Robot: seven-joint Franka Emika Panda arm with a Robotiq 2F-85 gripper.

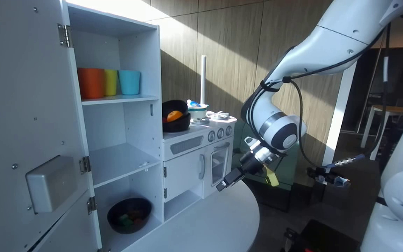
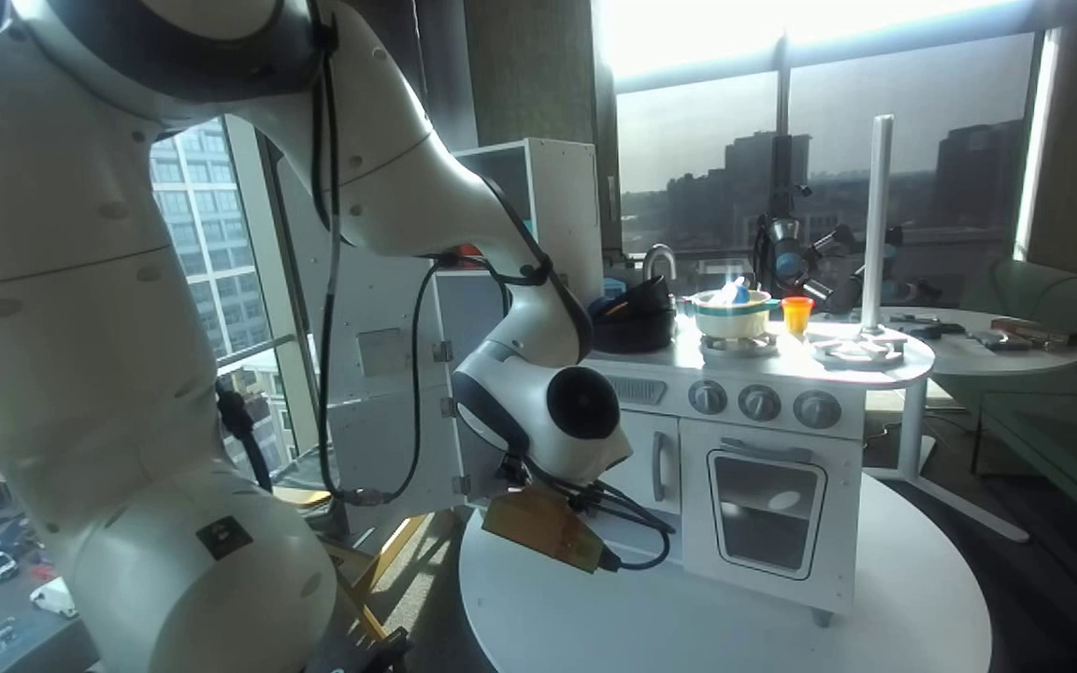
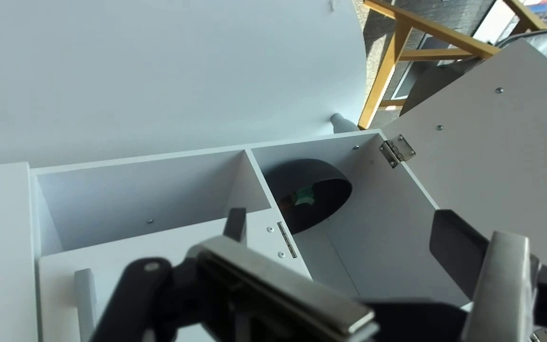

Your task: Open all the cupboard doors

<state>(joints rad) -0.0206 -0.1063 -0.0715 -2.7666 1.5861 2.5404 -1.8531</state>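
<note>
Jaws spread, empty. Left doors open; likely step now: open small door on their right. Next: straddle handle, pull.

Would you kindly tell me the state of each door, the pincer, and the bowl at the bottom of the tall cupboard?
Upper cupboard door: open wide
Lower cupboard door: open
Small cupboard door: shut
Oven door: shut
Pincer: open, holding nothing
Bowl: holding coloured pieces, too dim to name
</note>
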